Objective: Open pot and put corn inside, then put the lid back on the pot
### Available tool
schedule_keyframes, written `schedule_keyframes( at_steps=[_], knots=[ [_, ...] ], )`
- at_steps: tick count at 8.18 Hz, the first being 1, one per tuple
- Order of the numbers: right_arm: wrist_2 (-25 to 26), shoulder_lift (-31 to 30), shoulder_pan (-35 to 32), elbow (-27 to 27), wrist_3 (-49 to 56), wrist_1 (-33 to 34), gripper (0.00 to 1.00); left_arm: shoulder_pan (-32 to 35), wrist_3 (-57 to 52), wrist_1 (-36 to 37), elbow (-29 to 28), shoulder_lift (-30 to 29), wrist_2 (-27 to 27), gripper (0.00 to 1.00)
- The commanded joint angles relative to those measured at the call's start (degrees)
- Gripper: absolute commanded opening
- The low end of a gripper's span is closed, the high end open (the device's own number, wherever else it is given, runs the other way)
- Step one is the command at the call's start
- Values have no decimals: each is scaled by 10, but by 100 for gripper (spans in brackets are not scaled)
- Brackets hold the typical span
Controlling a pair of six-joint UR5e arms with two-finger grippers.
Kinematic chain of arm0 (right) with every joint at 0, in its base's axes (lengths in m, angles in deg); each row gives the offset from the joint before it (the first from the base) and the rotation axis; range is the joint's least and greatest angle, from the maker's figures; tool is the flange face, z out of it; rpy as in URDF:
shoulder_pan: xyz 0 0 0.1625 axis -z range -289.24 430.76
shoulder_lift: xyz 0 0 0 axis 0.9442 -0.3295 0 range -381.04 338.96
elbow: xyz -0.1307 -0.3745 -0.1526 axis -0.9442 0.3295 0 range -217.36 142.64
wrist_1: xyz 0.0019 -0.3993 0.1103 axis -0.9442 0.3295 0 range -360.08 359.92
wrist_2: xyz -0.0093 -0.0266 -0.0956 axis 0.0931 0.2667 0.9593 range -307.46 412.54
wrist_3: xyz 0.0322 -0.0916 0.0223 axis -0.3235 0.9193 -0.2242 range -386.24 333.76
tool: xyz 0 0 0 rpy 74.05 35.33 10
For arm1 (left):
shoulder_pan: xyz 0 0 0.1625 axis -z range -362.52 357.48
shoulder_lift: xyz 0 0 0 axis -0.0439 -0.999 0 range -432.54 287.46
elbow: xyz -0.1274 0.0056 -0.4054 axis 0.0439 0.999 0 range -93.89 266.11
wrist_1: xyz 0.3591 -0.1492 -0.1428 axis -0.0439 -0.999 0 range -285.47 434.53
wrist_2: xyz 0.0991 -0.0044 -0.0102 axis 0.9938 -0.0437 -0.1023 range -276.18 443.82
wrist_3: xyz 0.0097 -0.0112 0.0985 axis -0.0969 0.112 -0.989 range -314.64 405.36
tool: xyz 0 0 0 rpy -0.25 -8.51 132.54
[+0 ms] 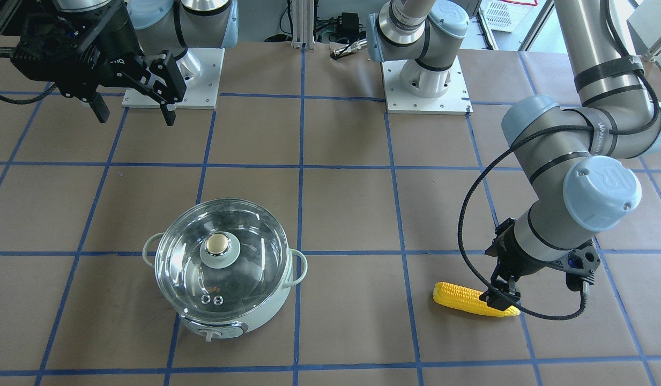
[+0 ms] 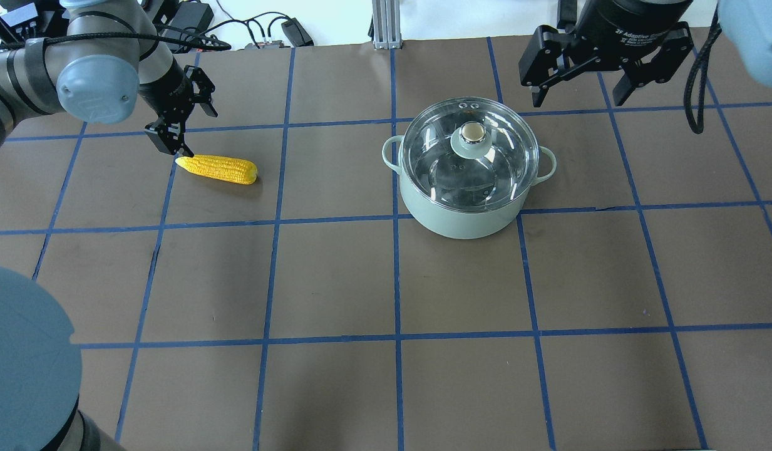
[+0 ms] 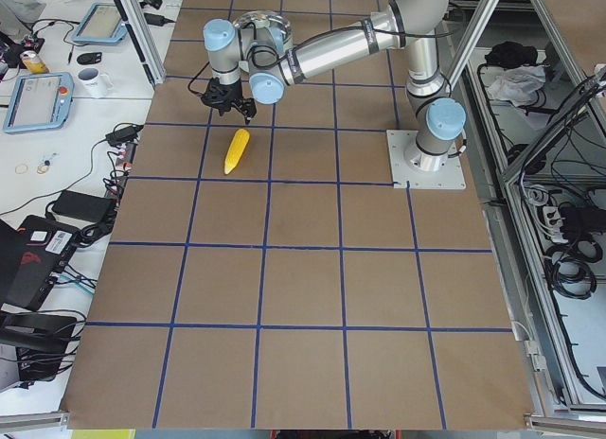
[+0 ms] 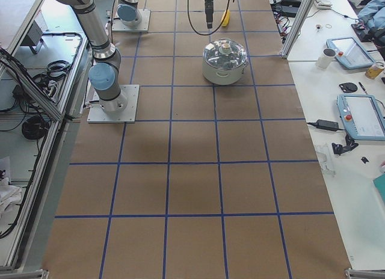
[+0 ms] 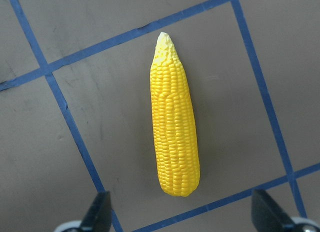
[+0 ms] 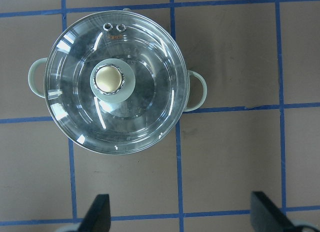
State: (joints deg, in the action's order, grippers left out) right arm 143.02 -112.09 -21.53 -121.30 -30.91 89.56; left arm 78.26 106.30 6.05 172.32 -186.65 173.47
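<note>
Pot: stands upright on the counter in the right arm's half, a little nearer the edge opposite the robot than the robot's own edge. Its front dial faces that opposite edge.
Lid: sits level on the pot and closes it, with the knob up at its middle. The shiny steel inside shows through the glass.
Corn: lies flat on the bare counter in the left arm's half, well apart from the pot. It runs roughly parallel to the long edges, with the pointed tip towards the counter's left end.
Left gripper: hangs over the corn without touching it. The fingers are spread wide and hold nothing; in the wrist view the two tips sit either side of the space just past the cob's blunt end.
Right gripper: held high over the counter, near the pot but clear of it. The fingers are wide apart and empty, and its wrist view looks straight down on the lid.
Counter surface: brown, crossed by a grid of blue tape lines.
</note>
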Motion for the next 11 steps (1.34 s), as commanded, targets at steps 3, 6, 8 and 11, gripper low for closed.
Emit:
schedule_keyframes(
  at_steps=[3, 6, 8, 11],
  knots=[
    [0, 0, 0, 0, -1, -1, 100, 0, 14, 30, 2, -44, 1, 100],
    [0, 0, 0, 0, -2, 0, 100, -1, 15, 46, 1, -76, 1, 100],
    [-1, 0, 0, 0, -2, 0, 100, -2, 14, 59, 2, -92, 2, 100],
    [-4, 2, -1, 0, -2, 0, 100, -11, 10, 58, 10, -99, 3, 100]
  ],
)
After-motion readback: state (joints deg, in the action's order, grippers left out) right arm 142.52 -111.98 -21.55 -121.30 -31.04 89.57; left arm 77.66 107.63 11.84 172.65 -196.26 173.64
